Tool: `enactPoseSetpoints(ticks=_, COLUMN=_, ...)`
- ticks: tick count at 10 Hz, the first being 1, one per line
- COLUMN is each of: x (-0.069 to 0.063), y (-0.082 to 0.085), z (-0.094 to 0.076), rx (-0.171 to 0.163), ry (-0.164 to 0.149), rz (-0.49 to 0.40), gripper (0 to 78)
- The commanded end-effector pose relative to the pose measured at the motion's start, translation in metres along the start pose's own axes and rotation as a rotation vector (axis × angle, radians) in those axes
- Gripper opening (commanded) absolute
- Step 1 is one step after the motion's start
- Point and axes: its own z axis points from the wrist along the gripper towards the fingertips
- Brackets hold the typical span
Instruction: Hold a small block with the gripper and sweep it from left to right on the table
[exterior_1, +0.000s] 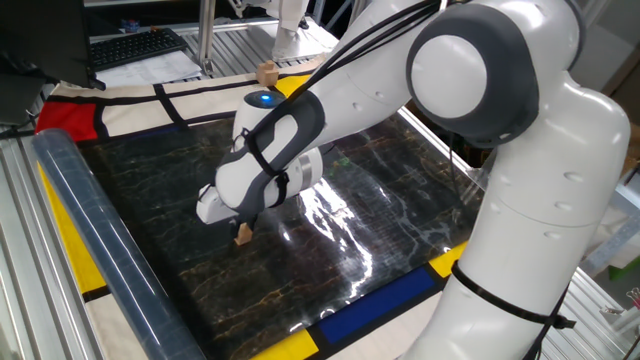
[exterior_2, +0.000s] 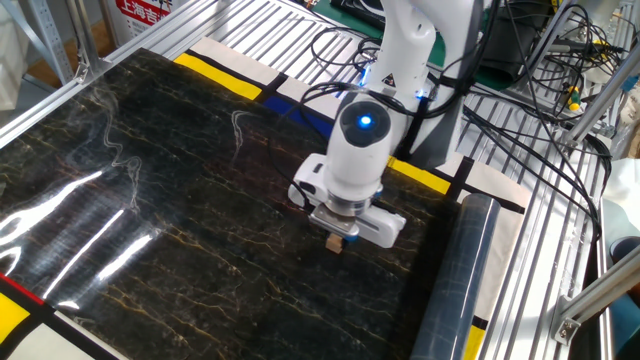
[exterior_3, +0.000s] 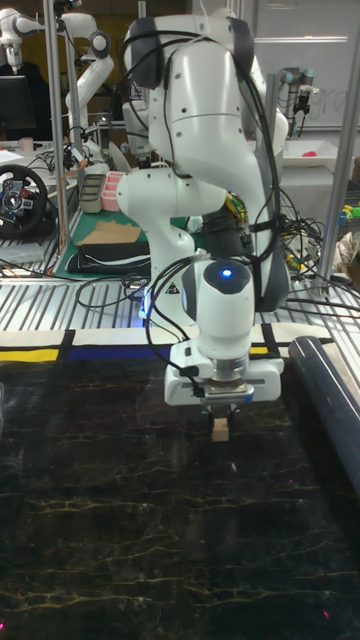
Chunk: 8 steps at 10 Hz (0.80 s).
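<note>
A: In one fixed view we see the small block (exterior_1: 242, 235) just under the gripper (exterior_1: 240, 222), low over the table (exterior_1: 380, 210). How do we think it handles?

B: We judge it light and stiff, plain wood with flat faces, so not fragile. It is very small, so the hold must be on two opposite faces, near the top, with the bottom left free to slide on the glossy sheet.

A: In the other fixed view the block (exterior_2: 334, 243) sticks out below the gripper (exterior_2: 335, 234), close to the clear plastic roll (exterior_2: 455, 290). Are the jaws closed on it?

B: We believe they pinch its upper part. The jaws themselves are mostly hidden by the wrist, but the block hangs straight from between them.

A: The tall fixed view shows it best. The block (exterior_3: 220, 428) sits centred under the gripper (exterior_3: 221, 415), and its lower face seems to touch the table (exterior_3: 100, 500) or to be just above it; we cannot tell which.

B: We agree. The glossy surface may let it slide easily, but too much downward pressure could twist so small a block in the grip.
</note>
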Motion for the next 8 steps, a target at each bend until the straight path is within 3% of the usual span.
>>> enactPoseSetpoints(ticks=1, x=-0.004, y=-0.024, z=0.007, rx=0.033, ry=-0.016, rz=-0.028, gripper=1.2)
enactPoseSetpoints(ticks=5, x=-0.006, y=-0.024, z=0.017, rx=0.014, ry=-0.015, rz=-0.027, gripper=1.2)
enactPoseSetpoints(ticks=8, x=-0.006, y=-0.013, z=0.014, rx=0.008, ry=-0.014, rz=-0.011, gripper=1.2)
